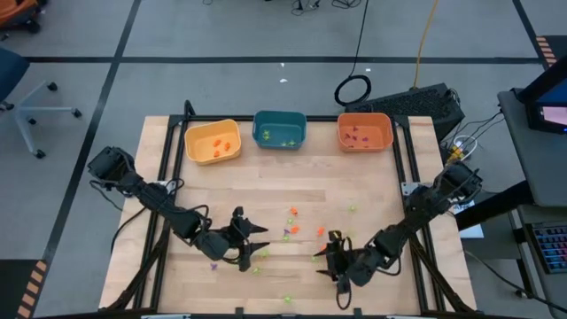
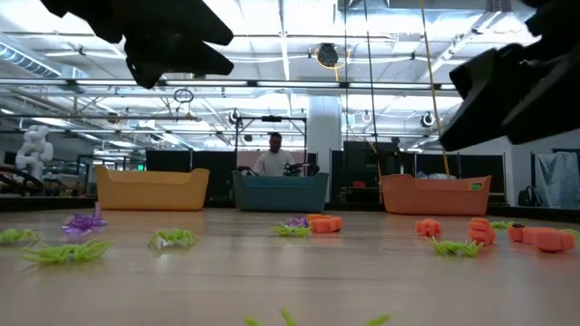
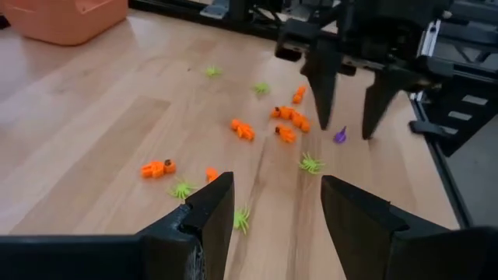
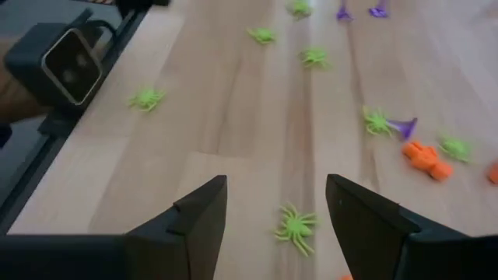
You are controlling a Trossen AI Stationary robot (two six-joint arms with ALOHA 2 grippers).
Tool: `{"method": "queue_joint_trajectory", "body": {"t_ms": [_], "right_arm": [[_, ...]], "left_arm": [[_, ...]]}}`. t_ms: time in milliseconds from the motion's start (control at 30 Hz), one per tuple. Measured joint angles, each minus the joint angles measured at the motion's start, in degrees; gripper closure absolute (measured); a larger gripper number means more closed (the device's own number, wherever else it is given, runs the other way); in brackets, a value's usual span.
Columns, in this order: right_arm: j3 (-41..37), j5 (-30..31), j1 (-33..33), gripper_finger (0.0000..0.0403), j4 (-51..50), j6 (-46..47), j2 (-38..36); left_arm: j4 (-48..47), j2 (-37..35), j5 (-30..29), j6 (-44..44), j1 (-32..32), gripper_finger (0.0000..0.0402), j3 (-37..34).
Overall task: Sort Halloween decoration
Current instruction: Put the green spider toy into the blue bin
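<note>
Fingers of the left gripper (image 3: 276, 214) and right gripper (image 4: 276, 214) both stand parted, holding nothing, each arm bent low over the near surface (image 1: 266, 190). Halloween decoration (image 1: 293, 229) lies scattered between them: several orange, green and purple trinkets. Three bins line the far edge: yellow bin (image 1: 213, 142), teal bin (image 1: 280, 129), orange bin (image 1: 364, 131), one each.

text: none readable | labels: none readable | brands: none readable | numbers: none readable | signs: none readable, on the table, the bins, the arms or in the room behind
</note>
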Motion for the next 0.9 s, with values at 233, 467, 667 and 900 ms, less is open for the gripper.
{"method": "queue_joint_trajectory", "body": {"t_ms": [233,467,667,900], "right_arm": [[4.3,-0.1,0.1,0.0198,-1.8,-4.2,5.7],[9.3,0.1,0.1,0.0198,-12.2,-2.9,10.2],[10.3,1.8,0.0,0.0206,-14.2,-1.5,10.9],[10.3,1.6,-1.0,0.0256,-14.8,0.8,10.8]], "left_arm": [[1.9,2.0,-0.7,1.2,-1.4,0.0210,0.0],[7.2,8.9,2.0,1.5,-2.3,0.0210,0.0],[10.0,11.7,2.4,1.5,-2.8,0.0210,0.0],[10.6,11.7,2.4,1.5,-2.8,0.0210,0.0]]}}
